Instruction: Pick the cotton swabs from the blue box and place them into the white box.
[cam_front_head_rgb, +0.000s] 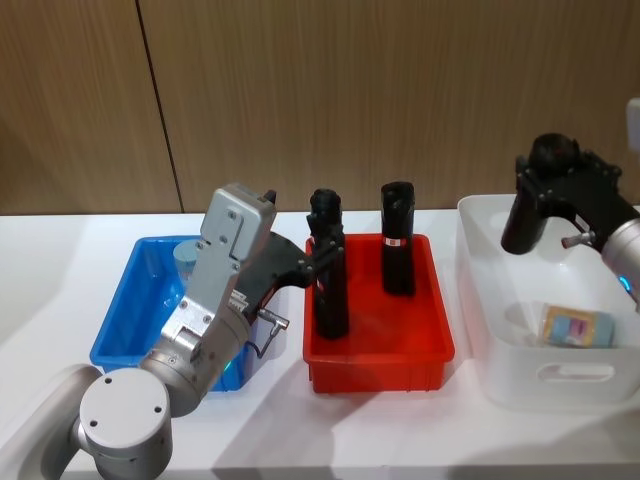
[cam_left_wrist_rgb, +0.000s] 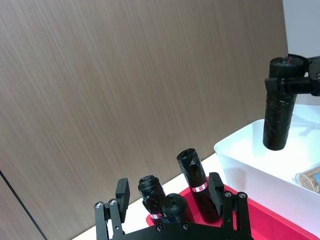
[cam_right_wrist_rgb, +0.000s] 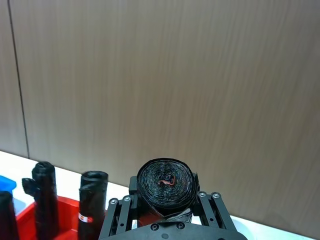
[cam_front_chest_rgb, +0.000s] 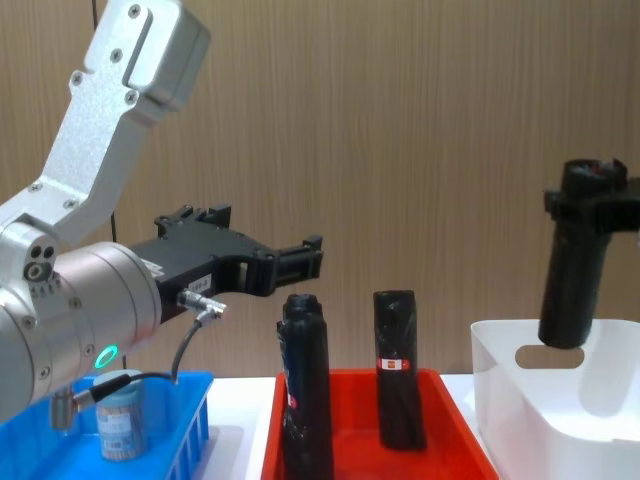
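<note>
the left gripper (cam_front_chest_rgb: 305, 258) hovers with its black fingers spread wide and empty above the left side of the red plastic crate (cam_front_head_rgb: 378, 352), where two tall black wrapped bottles (cam_front_head_rgb: 398, 238) stand, just right of the bright blue slotted crate (cam_front_head_rgb: 130, 312) holding a clear tub of cotton swabs (cam_front_chest_rgb: 120, 420) with a pale round lid. at the right, the right gripper (cam_front_head_rgb: 548, 192) is clamped on a third black wrapped bottle (cam_front_chest_rgb: 575, 268), held upright above the far left part of the glossy white plastic bin (cam_front_head_rgb: 545, 378), where another swab tub (cam_front_head_rgb: 577, 326) lies on its side.
</note>
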